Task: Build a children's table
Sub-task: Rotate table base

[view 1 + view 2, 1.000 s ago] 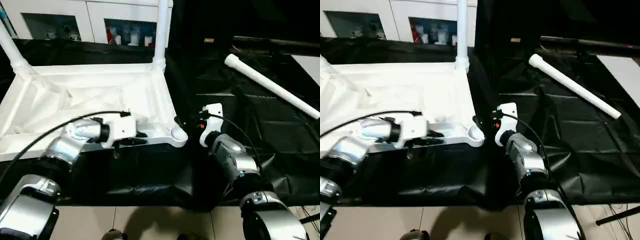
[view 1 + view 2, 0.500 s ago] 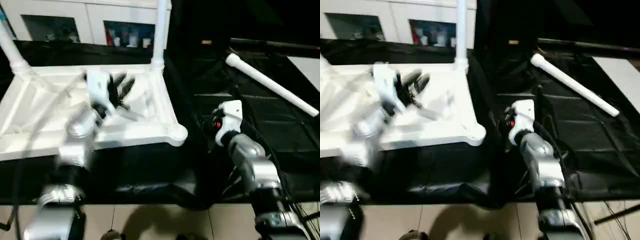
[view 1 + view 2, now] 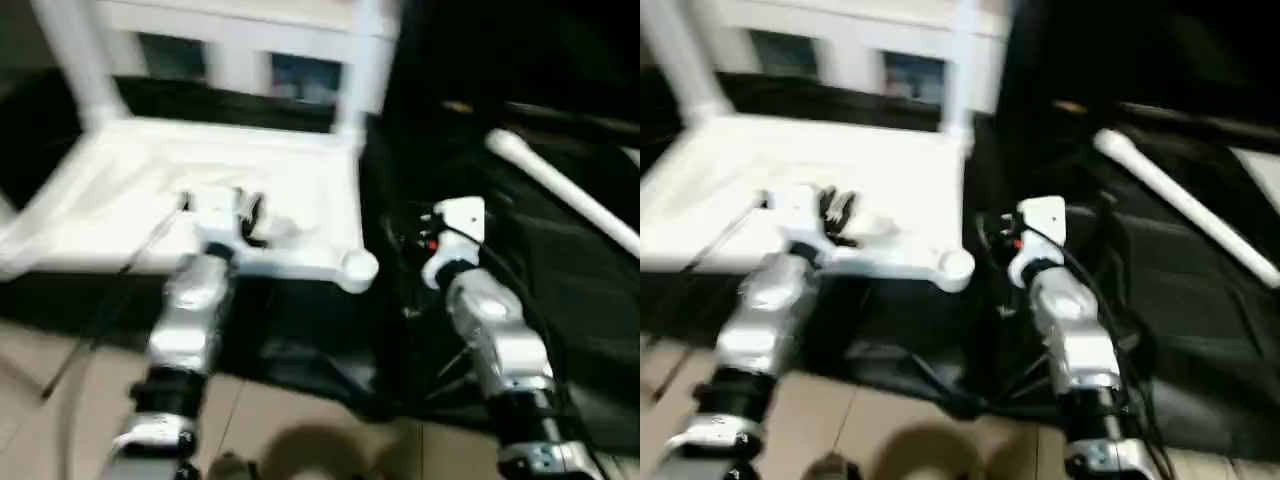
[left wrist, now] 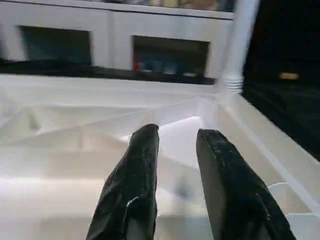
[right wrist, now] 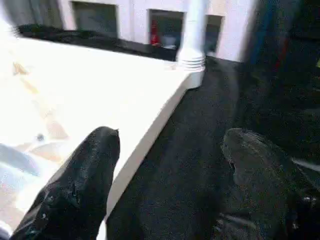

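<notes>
1. Head views: white table top [image 3: 150, 200] lies upside down on black cloth [image 3: 560, 300], ribbed underside up.
2. Two legs already stand in the far corner sockets: one at far left [image 3: 75, 65], one at far right [image 3: 365, 70]. Both are cut off by the top edge of the picture.
3. Near right corner socket [image 3: 358, 266] is empty and sits right at the table top's near edge.
4. Loose leg [image 3: 560, 195] lies slanted on the cloth, well apart from the table top, with open black cloth between them.
5. Left gripper [image 4: 175, 145] hovers over the ribbed underside inside the rim, fingers a narrow gap apart, nothing between them.
6. Right gripper [image 5: 172, 145] sits just beside the table top's right edge [image 5: 150, 135], over bare cloth, fingers spread wide and holding nothing.
7. Right wrist view: one finger [image 5: 80, 185] overlaps the table top's edge, the other [image 5: 260, 170] is over cloth; cannot tell if either touches.
8. White cabinet [image 4: 110, 40] stands behind the table; its contents are too blurred to make out.
9. Bare floor [image 3: 890, 440] shows near the cloth's front edge.
</notes>
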Available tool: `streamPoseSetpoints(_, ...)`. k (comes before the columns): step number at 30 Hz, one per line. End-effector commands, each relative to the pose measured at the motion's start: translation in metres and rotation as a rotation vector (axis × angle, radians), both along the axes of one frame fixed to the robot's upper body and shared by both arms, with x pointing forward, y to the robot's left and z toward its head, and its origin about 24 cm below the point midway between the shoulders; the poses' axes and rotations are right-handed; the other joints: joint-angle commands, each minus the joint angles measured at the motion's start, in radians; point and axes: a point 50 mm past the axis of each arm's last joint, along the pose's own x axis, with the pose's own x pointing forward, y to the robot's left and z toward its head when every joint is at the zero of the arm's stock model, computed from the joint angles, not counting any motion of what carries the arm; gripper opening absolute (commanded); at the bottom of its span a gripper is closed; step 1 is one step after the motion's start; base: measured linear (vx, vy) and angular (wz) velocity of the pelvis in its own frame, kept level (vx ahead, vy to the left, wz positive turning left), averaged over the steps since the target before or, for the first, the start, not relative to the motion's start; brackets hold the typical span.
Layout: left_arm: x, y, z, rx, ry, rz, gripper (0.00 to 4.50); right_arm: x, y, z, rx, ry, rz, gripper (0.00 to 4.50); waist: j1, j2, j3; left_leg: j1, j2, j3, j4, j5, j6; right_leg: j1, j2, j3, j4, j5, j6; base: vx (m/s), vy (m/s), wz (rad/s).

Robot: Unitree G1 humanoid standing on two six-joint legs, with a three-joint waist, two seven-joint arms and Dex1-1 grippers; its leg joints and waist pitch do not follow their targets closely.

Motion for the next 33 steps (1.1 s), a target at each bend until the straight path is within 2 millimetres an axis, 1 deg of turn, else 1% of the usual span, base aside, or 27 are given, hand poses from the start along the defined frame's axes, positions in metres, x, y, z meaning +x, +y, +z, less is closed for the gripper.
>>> streamPoseSetpoints(1, -0.001, 0.002, 0.0, 0.029, 0.006, 0.032, 1.44, 0.001, 0.001, 0.002, -0.004, 0.003, 0.004, 3.63, -0.028, 0.062, -0.1, 0.118, 0.306, -0.25, -0.201, 0.224, 0.304, -0.061, -0.063, 0.132, 0.113, -0.184, 0.075, -0.006, -0.254, 0.71)
streamPoseSetpoints(2, -0.001, 0.002, 0.0, 0.033, 0.005, 0.04, 1.44, 0.001, 0.002, 0.002, -0.003, 0.004, 0.004, 3.63, -0.057, 0.034, -0.094, 0.111, 0.257, -0.251, -0.173, 0.416, 0.414, -0.135, -0.059, 0.212, 0.193, -0.213, 0.05, -0.006, -0.254, 0.71)
streamPoseSetpoints(3, -0.001, 0.003, 0.0, 0.035, 0.006, 0.044, 1.44, 0.001, 0.002, 0.002, -0.003, 0.004, 0.003, 3.63, -0.035, 0.036, -0.095, 0.12, 0.218, -0.266, -0.156, 0.626, 0.543, -0.168, -0.069, 0.278, 0.193, -0.187, 0.016, -0.006, -0.251, 0.63)
streamPoseSetpoints(4, -0.001, 0.004, 0.0, 0.041, 0.006, 0.058, 1.44, 0.002, 0.002, 0.002, -0.004, 0.005, 0.003, 3.63, -0.042, 0.034, -0.089, 0.092, 0.177, -0.252, -0.161, 0.67, 0.555, -0.156, -0.06, 0.298, 0.182, -0.146, -0.002, -0.068, -0.283, 0.6)
streamPoseSetpoints(6, -0.001, 0.006, 0.0, 0.043, 0.007, 0.072, 1.44, 0.002, 0.002, 0.002, -0.003, 0.006, 0.003, 3.63, -0.038, 0.008, -0.095, 0.05, 0.019, -0.221, -0.159, 0.541, 0.501, -0.079, -0.031, 0.308, 0.061, -0.01, -0.162, -0.07, -0.299, 0.59)
streamPoseSetpoints(7, -0.002, 0.007, 0.001, 0.041, 0.006, 0.079, 1.44, 0.002, 0.001, 0.002, -0.006, 0.007, 0.002, 3.63, 0.0, -0.059, -0.099, -0.109, -0.115, -0.077, 0.037, 0.233, 0.383, 0.061, -0.109, 0.287, -0.07, 0.127, -0.427, -0.055, -0.353, 0.66)
streamPoseSetpoints(8, -0.002, 0.007, 0.001, 0.041, 0.006, 0.08, 1.44, 0.002, 0.001, 0.002, -0.007, 0.007, 0.001, 3.63, 0.03, -0.04, -0.096, -0.095, -0.09, -0.031, 0.095, 0.078, 0.276, 0.054, -0.155, 0.279, -0.102, 0.038, -0.459, -0.055, -0.353, 0.66)
streamPoseSetpoints(10, -0.002, 0.008, 0.001, 0.042, 0.006, 0.08, 1.44, 0.002, -0.001, 0.002, -0.006, 0.006, -0.01, 3.63, 0.019, -0.037, -0.069, -0.071, -0.036, -0.002, 0.103, -0.077, 0.096, 0.028, -0.201, 0.22, -0.128, -0.171, -0.338, -0.087, -0.33, 0.62)
streamPoseSetpoints(11, -0.002, 0.008, 0.001, 0.042, 0.006, 0.08, 1.44, 0.002, -0.001, 0.002, -0.006, 0.006, -0.013, 3.63, 0.014, -0.034, -0.073, -0.064, -0.017, 0.003, 0.082, -0.113, 0.077, 0.048, -0.221, 0.221, -0.134, -0.24, -0.295, -0.092, -0.312, 0.6)
streamPoseSetpoints(12, -0.002, 0.009, 0.002, 0.05, 0.006, 0.09, 1.44, 0.003, -0.006, 0.0, -0.006, 0.012, -0.038, 3.63, 0.009, 0.018, -0.085, -0.063, 0.054, -0.021, -0.026, -0.053, 0.11, 0.129, -0.231, 0.166, -0.154, -0.287, -0.137, -0.067, -0.282, 0.63)
streamPoseSetpoints(13, -0.003, 0.01, 0.002, 0.054, 0.006, 0.095, 1.44, 0.003, -0.007, 0.0, -0.004, 0.015, -0.045, 3.63, -0.021, 0.06, -0.103, 0.014, 0.189, -0.173, -0.177, 0.118, 0.225, 0.084, -0.096, 0.083, -0.016, -0.116, 0.017, -0.049, -0.296, 0.64)
streamPoseSetpoints(14, -0.003, 0.01, 0.002, 0.057, 0.006, 0.097, 1.44, 0.003, -0.009, 0.0, -0.002, 0.014, -0.054, 3.63, -0.046, 0.07, -0.108, 0.077, 0.25, -0.25, -0.204, 0.228, 0.335, -0.009, -0.055, 0.114, 0.105, -0.143, 0.056, -0.049, -0.296, 0.64)
streamPoseSetpoints(15, -0.003, 0.01, 0.002, 0.057, 0.006, 0.097, 1.44, 0.003, -0.009, 0.0, -0.002, 0.014, -0.054, 3.63, -0.062, 0.043, -0.108, 0.123, 0.25, -0.285, -0.171, 0.479, 0.484, -0.122, -0.053, 0.203, 0.179, -0.243, 0.03, -0.041, -0.304, 0.65)
streamPoseSetpoints(16, -0.003, 0.011, 0.002, 0.06, 0.006, 0.101, 1.44, 0.003, -0.011, -0.001, -0.002, 0.016, -0.065, 3.63, -0.058, 0.048, -0.093, 0.087, 0.196, -0.287, -0.17, 0.623, 0.562, -0.138, -0.053, 0.268, 0.202, -0.224, 0.003, -0.062, -0.293, 0.59)
streamPoseSetpoints(17, -0.002, 0.011, 0.003, 0.061, 0.006, 0.101, 1.44, 0.003, -0.011, -0.001, -0.002, 0.016, -0.066, 3.63, -0.053, 0.049, -0.092, 0.07, 0.157, -0.275, -0.179, 0.633, 0.556, -0.131, -0.041, 0.281, 0.194, -0.201, -0.003, -0.062, -0.293, 0.59)
streamPoseSetpoints(18, -0.002, 0.011, 0.003, 0.062, 0.006, 0.103, 1.44, 0.003, -0.012, -0.001, -0.002, 0.017, -0.073, 3.63, -0.05, 0.036, -0.089, 0.03, 0.057, -0.239, -0.194, 0.503, 0.49, -0.087, -0.009, 0.291, 0.131, -0.132, -0.056, -0.113, -0.305, 0.56)
streamPoseSetpoints(20, -0.002, 0.012, 0.003, 0.067, 0.006, 0.112, 1.44, 0.003, -0.016, -0.002, 0.009, 0.015, -0.108, 3.63, -0.039, -0.008, -0.086, -0.028, -0.056, -0.204, -0.169, 0.243, 0.408, 0.011, -0.053, 0.297, -0.017, -0.049, -0.335, -0.122, -0.378, 0.62)
streamPoseSetpoints(21, -0.002, 0.013, 0.003, 0.069, 0.007, 0.116, 1.44, 0.003, -0.018, -0.001, 0.012, 0.008, -0.135, 3.63, 0.005, -0.045, -0.085, -0.074, -0.115, -0.057, 0.063, 0.053, 0.259, 0.033, -0.129, 0.286, -0.129, -0.133, -0.474, -0.133, -0.402, 0.68)
streamPoseSetpoints(23, -0.001, 0.014, 0.003, 0.071, 0.005, 0.126, 1.44, 0.004, -0.023, -0.001, 0.053, 0.007, -0.186, 3.63, -0.006, -0.049, -0.069, -0.055, -0.079, 0.006, 0.114, -0.116, 0.079, 0.012, -0.11, 0.31, -0.13, -0.272, -0.338, -0.137, -0.35, 0.53)
streamPoseSetpoints(25, -0.001, 0.014, 0.003, 0.071, 0.005, 0.128, 1.44, 0.004, -0.025, -0.001, 0.074, 0.01, -0.196, 3.63, -0.003, -0.043, -0.073, -0.027, -0.064, 0.012, 0.065, -0.196, 0.062, 0.057, -0.138, 0.333, -0.139, -0.362, -0.219, -0.111, -0.32, 0.15)
streamPoseSetpoints(26, -0.001, 0.014, 0.004, 0.072, 0.005, 0.129, 1.44, 0.004, -0.027, -0.002, 0.072, 0.018, -0.208, 3.63, -0.004, -0.009, -0.079, -0.005, -0.039, -0.01, -0.019, -0.156, 0.092, 0.087, -0.136, 0.342, -0.165, -0.36, -0.106, -0.106, -0.308, 0.1)
streamPoseSetpoints(27, -0.001, 0.014, 0.004, 0.071, 0.008, 0.13, 1.44, 0.005, -0.028, -0.003, 0.073, 0.025, -0.216, 3.63, 0.001, 0.039, -0.096, 0.075, 0.056, -0.051, -0.133, 0.02, 0.123, 0.07, -0.064, 0.272, -0.169, -0.239, 0.067, -0.099, -0.306, 0.19)
streamPoseSetpoints(28, -0.001, 0.015, 0.004, 0.071, 0.008, 0.13, 1.44, 0.005, -0.028, -0.003, 0.074, 0.028, -0.22, 3.63, -0.029, 0.055, -0.119, 0.171, 0.37, -0.233, -0.233, 0.368, 0.244, -0.086, -0.065, 0.209, 0.087, -0.206, 0.209, -0.087, -0.31, 0.07)
streamPoseSetpoints(29, -0.001, 0.015, 0.004, 0.071, 0.008, 0.13, 1.44, 0.005, -0.028, -0.003, 0.074, 0.028, -0.22, 3.63, -0.041, 0.031, -0.121, 0.188, 0.381, -0.225, -0.209, 0.539, 0.291, -0.15, -0.085, 0.231, 0.163, -0.236, 0.218, -0.087, -0.31, 0.07)
streamPoseSetpoints(30, -0.001, 0.015, 0.004, 0.071, 0.006, 0.129, 1.44, 0.005, -0.03, -0.003, 0.074, 0.038, -0.232, 3.63, -0.033, 0.036, -0.11, 0.158, 0.256, -0.144, -0.172, 0.807, 0.349, -0.199, -0.083, 0.264, 0.21, -0.108, 0.151, -0.072, -0.258, -0.06)
streamPoseSetpoints(32, -0.002, 0.016, 0.002, 0.095, 0.032, 0.119, 1.44, 0.007, -0.034, -0.003, 0.108, 0.065, -0.254, 3.63, -0.038, 0.014, -0.108, 0.098, 0.092, -0.045, -0.16, 0.808, 0.498, -0.139, -0.051, 0.287, 0.083, 0.125, 0.062, -0.073, -0.256, -0.04)
streamPoseSetpoints(33, -0.002, 0.015, 0.001, 0.103, 0.041, 0.104, 1.44, 0.007, -0.036, -0.002, 0.134, 0.071, -0.25, 3.63, -0.049, -0.051, -0.123, 0.055, -0.027, 0.012, -0.12, 0.542, 0.451, -0.057, -0.06, 0.309, -0.026, 0.293, -0.017, -0.069, -0.286, -0.07)
